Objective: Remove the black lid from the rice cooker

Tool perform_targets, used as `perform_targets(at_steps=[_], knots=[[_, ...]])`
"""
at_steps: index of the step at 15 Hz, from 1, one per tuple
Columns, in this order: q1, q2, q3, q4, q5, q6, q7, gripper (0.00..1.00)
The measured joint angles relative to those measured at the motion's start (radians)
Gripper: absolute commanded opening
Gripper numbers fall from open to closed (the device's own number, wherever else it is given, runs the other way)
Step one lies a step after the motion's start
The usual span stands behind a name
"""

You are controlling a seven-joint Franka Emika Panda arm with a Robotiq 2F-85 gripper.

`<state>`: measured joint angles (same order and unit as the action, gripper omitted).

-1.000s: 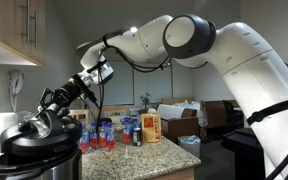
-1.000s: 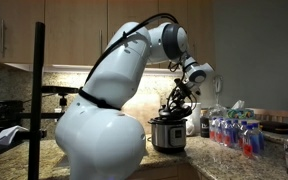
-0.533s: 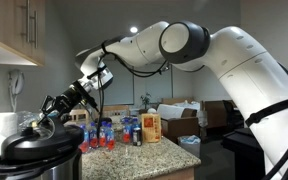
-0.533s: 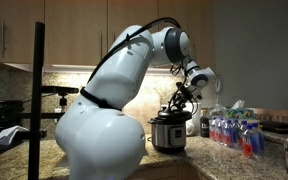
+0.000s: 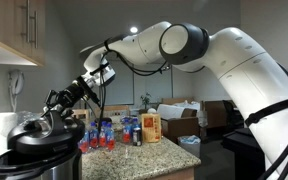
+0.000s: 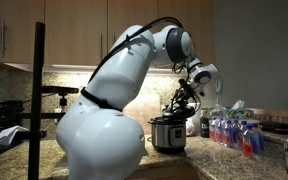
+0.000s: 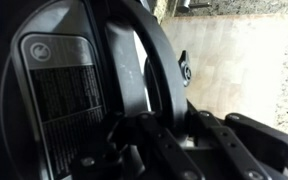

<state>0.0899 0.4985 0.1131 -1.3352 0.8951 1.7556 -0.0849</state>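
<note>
Panda arm (image 5: 189,45) extended forward, elbow raised. Wrist (image 5: 94,74) angled down. Black Robotiq gripper (image 5: 48,115) points downward and outward; jaw spacing unreadable in all views.

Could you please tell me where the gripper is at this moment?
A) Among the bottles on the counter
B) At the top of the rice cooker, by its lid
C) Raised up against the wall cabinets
B: in an exterior view the gripper is down at the black lid at the top of the rice cooker, apart from the bottles.
</note>
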Motion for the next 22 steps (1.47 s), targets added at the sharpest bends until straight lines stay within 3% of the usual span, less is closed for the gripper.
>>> perform_targets(at_steps=[8, 16, 22], knots=[[-0.037, -0.006, -0.003, 0.018, 0.0, -0.004, 0.0, 0.06], [-0.066, -0.024, -0.065, 0.014, -0.017, 0.0, 0.005, 0.06], [-0.062, 0.001, -0.059, 0.014, -0.02, 0.001, 0.004, 0.06]])
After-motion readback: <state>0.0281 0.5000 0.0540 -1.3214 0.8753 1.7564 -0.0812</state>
